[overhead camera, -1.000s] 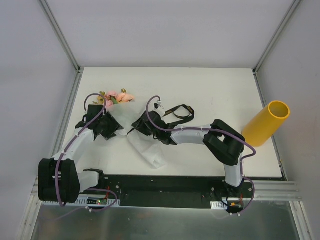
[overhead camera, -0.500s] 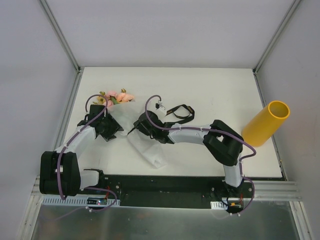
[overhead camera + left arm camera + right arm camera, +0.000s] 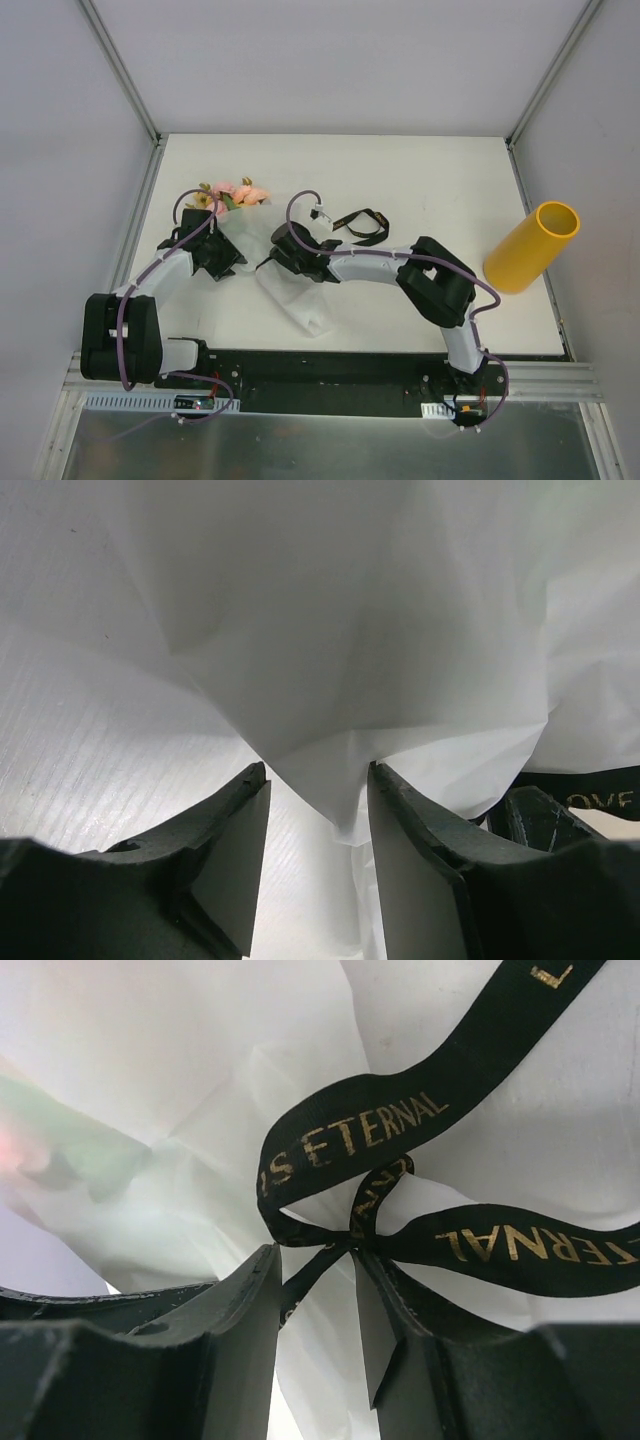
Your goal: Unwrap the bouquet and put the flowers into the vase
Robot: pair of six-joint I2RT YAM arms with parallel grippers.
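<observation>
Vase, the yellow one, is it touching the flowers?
Apart. The top view shows the vase at the right edge of the table and the flowers far left, with the black ribbon and the right arm between them.

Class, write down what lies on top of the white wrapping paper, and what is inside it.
A knotted black ribbon with gold letters lies on the paper. Flowers poke out of the paper's far end; the stems inside are covered.

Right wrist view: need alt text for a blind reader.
A black ribbon with gold lettering, tied in a knot, lies on crumpled white wrapping paper. The right gripper sits at the knot with jaws apart, a ribbon tail in the gap between them.
</observation>
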